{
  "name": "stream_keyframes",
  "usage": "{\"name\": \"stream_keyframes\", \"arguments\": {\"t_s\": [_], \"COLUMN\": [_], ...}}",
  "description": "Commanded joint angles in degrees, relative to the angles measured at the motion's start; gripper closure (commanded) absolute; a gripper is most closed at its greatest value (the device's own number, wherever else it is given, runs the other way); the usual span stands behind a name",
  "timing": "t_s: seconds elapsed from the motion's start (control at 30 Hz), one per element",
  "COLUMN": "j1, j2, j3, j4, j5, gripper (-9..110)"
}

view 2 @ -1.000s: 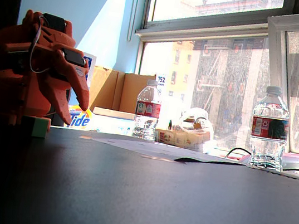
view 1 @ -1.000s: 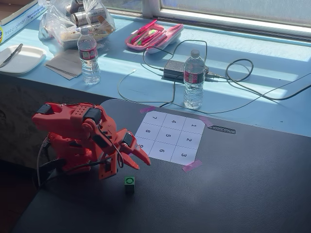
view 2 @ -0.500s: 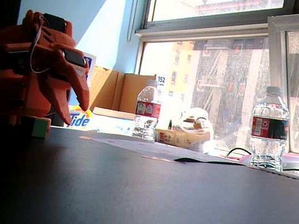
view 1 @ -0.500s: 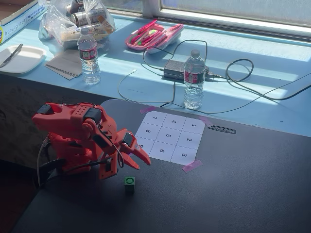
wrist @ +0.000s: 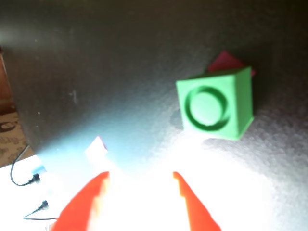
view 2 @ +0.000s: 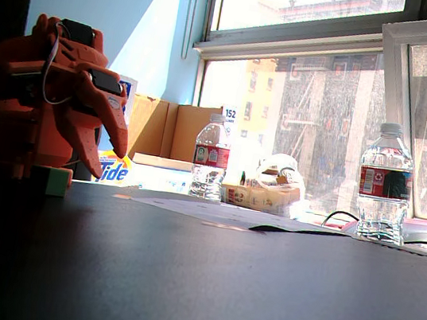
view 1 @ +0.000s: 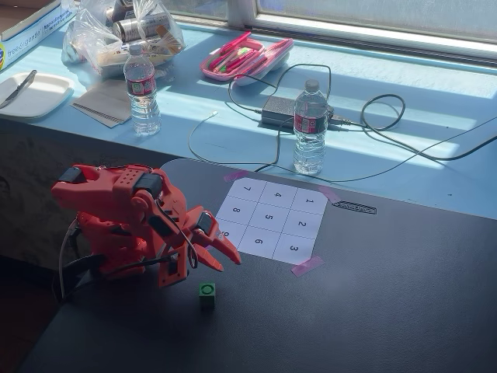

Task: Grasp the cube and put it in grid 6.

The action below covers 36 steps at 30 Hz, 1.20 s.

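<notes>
A: How many task items do we count?

B: We count one cube (view 1: 206,291), green with a ring mark on top, resting on the dark table (view 1: 373,311). We also count one paper sheet (view 1: 271,220) of nine numbered cells. Grid 6 (view 1: 258,242) lies in the sheet's nearest row, between cells 9 and 3.

A: Where is the cube relative to the gripper?

B: In a fixed view, the gripper's fingers hang just above and right of the cube, not touching it. The cube sits well apart from the sheet. In the wrist view, the cube (wrist: 215,103) lies ahead of the two red fingertips (wrist: 192,207).

A: Jaw state?

B: The jaws stand parted and hold nothing.

A: Other items?

B: We count two water bottles (view 1: 310,127) on the blue ledge.
</notes>
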Motion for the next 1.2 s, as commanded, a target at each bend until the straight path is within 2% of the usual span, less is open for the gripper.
{"name": "stream_keyframes", "arguments": {"t_s": [0.0,0.4,0.57,0.77,1.17], "j1": [0.26,0.62,1.23,2.9,7.47], "j2": [0.26,-2.29,-9.58,-19.69,-40.96], "j3": [1.49,-1.85,-6.86,-16.17,-29.53], "j4": [-0.44,1.67,2.64,6.86,8.0], "j5": [0.18,0.53,1.05,3.08,4.04], "gripper": [82,81,80,73,70]}}
